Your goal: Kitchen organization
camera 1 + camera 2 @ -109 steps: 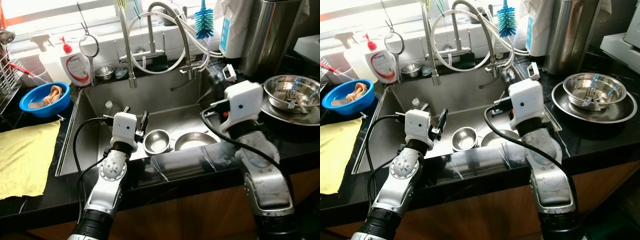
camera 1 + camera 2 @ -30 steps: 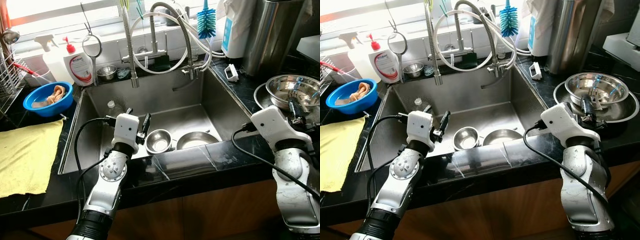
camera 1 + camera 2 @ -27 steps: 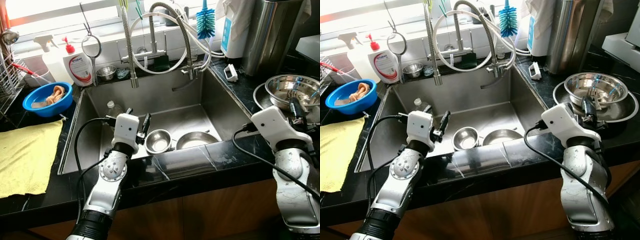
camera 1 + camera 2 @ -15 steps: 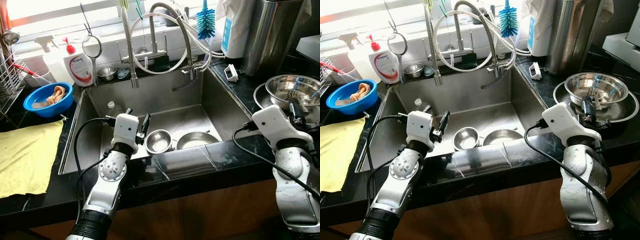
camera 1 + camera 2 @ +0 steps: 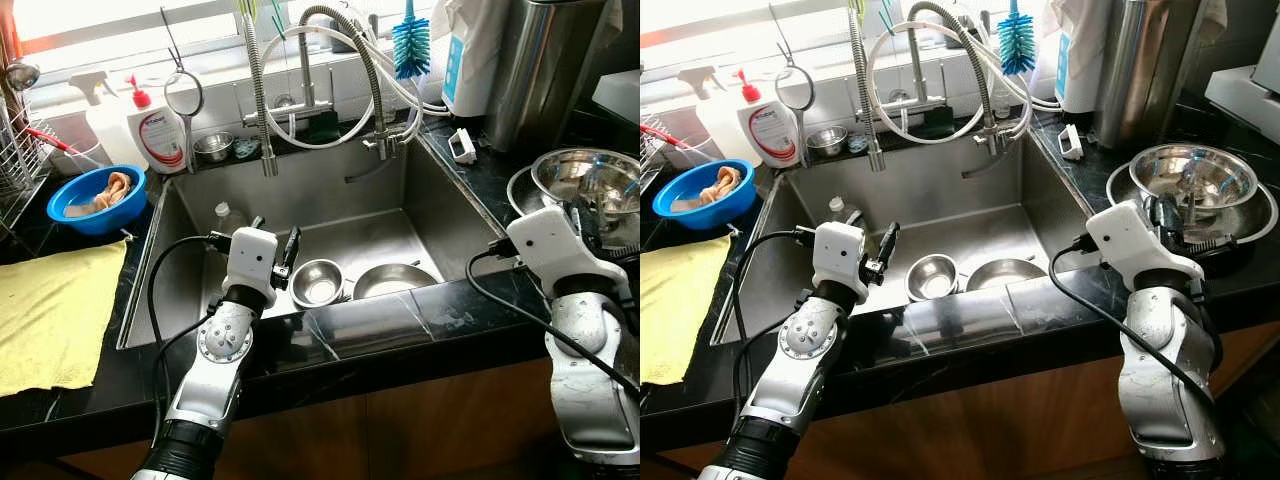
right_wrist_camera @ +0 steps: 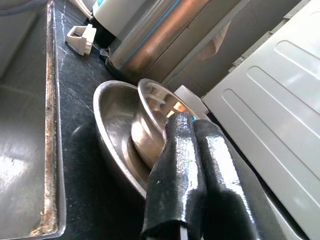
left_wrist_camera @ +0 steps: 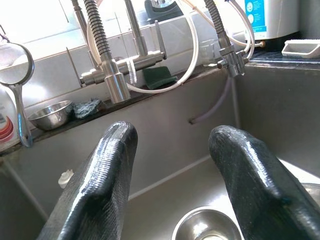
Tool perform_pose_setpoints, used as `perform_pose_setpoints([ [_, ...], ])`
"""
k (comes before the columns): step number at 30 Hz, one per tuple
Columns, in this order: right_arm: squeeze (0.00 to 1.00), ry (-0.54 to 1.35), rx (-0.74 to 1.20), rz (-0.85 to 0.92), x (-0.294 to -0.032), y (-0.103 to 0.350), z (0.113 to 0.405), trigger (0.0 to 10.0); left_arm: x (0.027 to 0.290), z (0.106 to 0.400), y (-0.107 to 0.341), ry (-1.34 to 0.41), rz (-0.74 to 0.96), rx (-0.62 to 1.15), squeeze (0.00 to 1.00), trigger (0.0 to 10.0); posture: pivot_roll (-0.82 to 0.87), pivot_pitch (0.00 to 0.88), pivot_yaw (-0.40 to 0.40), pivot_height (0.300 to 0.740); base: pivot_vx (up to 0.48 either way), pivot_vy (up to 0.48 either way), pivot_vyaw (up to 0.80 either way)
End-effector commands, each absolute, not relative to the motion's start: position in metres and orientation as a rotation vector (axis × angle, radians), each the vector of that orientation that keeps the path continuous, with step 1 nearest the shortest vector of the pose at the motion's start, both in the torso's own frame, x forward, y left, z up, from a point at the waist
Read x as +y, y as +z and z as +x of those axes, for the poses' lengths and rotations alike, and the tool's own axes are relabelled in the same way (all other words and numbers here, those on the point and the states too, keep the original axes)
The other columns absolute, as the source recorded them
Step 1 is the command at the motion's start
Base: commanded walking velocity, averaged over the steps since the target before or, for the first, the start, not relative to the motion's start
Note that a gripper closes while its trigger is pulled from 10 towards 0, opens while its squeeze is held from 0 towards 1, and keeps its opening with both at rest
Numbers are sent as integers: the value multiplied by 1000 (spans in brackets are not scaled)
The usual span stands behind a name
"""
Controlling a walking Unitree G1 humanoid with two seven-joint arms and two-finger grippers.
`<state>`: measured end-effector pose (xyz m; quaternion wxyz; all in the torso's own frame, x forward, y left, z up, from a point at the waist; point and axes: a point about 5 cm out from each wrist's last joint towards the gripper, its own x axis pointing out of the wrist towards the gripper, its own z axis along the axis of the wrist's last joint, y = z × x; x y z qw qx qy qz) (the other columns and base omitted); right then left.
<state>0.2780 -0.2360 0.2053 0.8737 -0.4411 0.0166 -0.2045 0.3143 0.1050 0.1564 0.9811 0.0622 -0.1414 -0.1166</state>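
A steel sink (image 5: pixel 190 290) is set in a black counter (image 5: pixel 380 320), and two steel bowls lie on its floor side by side: a small bowl (image 5: pixel 317 282) and, just to its right, a shallow bowl (image 5: pixel 392 280). The left gripper (image 5: pixel 272 243) hovers over the sink beside the small bowl, its two fingers (image 7: pixel 102 185) spread wide with nothing between them; in the left wrist view the small bowl sits below the gap. On the counter to the right of the sink two more steel bowls are nested, a deep bowl (image 5: pixel 1195 175) inside a wide bowl (image 5: pixel 1255 225). The right gripper (image 6: pixel 192 175) is at the near rim of that nested pair, its two fingers pressed together and holding the rim of the deep bowl. Along the back ledge stand one tiny steel cup (image 5: pixel 212 146), one soap bottle (image 5: pixel 155 130), one spray bottle (image 5: pixel 100 110), one round strainer (image 5: pixel 180 95) and one blue bottle brush (image 5: pixel 409 45). To the left lie one blue bowl (image 5: pixel 92 198) with something pale in it and one yellow cloth (image 5: pixel 50 310). A tall steel canister (image 5: pixel 545 60) stands behind the nested bowls.
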Motion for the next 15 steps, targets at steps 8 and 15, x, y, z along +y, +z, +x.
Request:
perform_pose_setpoints([
  [8,0,-433,-27,-893,-230,217,278,0,112,316,155,-219,146,-271,0,10000,-233,0,153,740,0,0,0],
  [15,0,-423,-111,-847,-223,226,280,10000,112,316,156,-219,146,-275,0,10000,-233,0,157,740,0,0,0],
])
